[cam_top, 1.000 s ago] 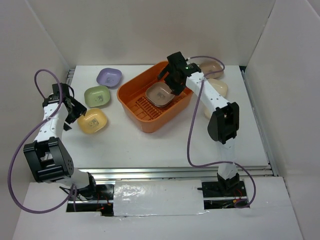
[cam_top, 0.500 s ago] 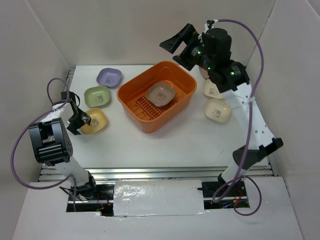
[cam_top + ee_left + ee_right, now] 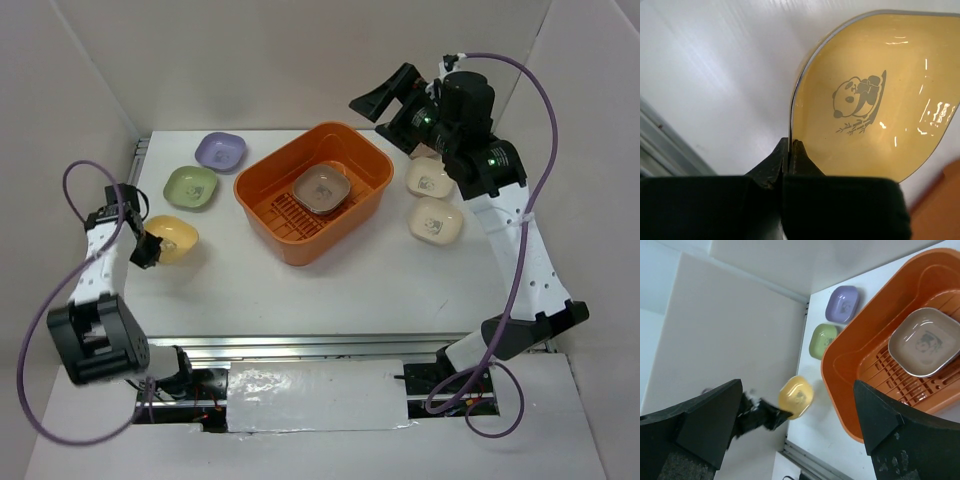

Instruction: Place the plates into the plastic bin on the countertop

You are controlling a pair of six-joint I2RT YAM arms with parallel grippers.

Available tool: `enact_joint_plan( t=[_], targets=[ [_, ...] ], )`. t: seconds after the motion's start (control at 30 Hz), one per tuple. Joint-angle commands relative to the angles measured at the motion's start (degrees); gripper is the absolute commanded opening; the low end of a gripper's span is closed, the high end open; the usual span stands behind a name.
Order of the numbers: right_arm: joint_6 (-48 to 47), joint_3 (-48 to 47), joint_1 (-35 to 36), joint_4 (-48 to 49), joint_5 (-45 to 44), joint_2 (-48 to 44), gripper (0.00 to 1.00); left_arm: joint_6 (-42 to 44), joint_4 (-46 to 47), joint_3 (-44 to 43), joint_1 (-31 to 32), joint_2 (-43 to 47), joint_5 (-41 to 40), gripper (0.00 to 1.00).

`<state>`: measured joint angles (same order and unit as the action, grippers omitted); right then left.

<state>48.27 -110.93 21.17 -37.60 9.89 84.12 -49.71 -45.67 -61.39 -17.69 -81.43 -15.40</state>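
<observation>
**Top view:** The left gripper (image 3: 148, 250) is clamped on the 9 o'clock rim of the yellow plate (image 3: 176, 236). That plate is at 9 o'clock from the orange bin (image 3: 262, 212), well apart from it, low over the countertop (image 3: 340, 285). Whether it has lifted off, I cannot tell. A brown plate (image 3: 321, 188) lies inside the bin. The green plate (image 3: 191, 187) and purple plate (image 3: 220, 152) wait toward the bin's 10 o'clock, and two cream plates (image 3: 430, 178) sit at its 3 o'clock. The right gripper (image 3: 393, 110) hangs spread and empty, high above the bin's 1 o'clock corner. The carry has to clear the bin's wall. If it runs too low, the plate would likely strike the wall, shoving the bin or knocking the plate free.

**Left wrist view:** The jaws are squeezed shut on just the thin edge at the plate's 7 o'clock corner, well away from the panda mark (image 3: 858, 95). The surface looks glossy and the whole plate hangs out from that one pinch. I expect it could pivot or slide out during a quick swing.

**Right wrist view:** The fingers stand wide with nothing between them. The bin fills the 2 o'clock part of the view, and the brown plate rests on its slotted floor. A plate let go directly above it may land tilted against it. The raised right arm also sits close to the bin, so the two arms could meet there.
</observation>
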Motion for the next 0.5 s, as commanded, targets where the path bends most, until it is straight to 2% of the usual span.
enact_joint_plan(
  t=[0.0,0.03,0.1,0.17,0.23,0.37,0.47],
  targets=[
    [-0.72,-1.21,-2.79,-0.54,1.18,-3.61,1.00,-1.01,-8.21,-1.01,0.38,13.90,0.00,0.00],
    [-0.72,-1.30,-3.23,-0.54,1.27,-3.96,1.00,-0.56,-7.42,-2.41,0.38,18.54,2.28,0.00],
    [-0.81,-1.48,-5.33,-0.80,0.92,-3.96,1.00,-1.43,-5.40,-4.96,1.34,21.21,8.94,0.00],
    [-0.72,-1.04,-7.36,-1.50,0.48,-3.35,1.00,-2.49,-3.47,-11.60,2.66,19.13,12.83,0.00],
    [-0.37,1.15,-11.05,-2.03,0.13,-2.56,1.00,-5.91,-0.93,-16.37,7.65,14.03,14.08,0.00],
    [0.77,8.44,-17.20,-2.48,-3.03,-2.29,1.00,-11.19,2.51,-31.75,19.16,3.49,11.80,0.00],
    [1.47,18.43,-22.82,0.16,-3.74,-3.96,1.00,-16.62,3.56,-41.43,29.35,-6.70,9.51,0.00]
  ],
)
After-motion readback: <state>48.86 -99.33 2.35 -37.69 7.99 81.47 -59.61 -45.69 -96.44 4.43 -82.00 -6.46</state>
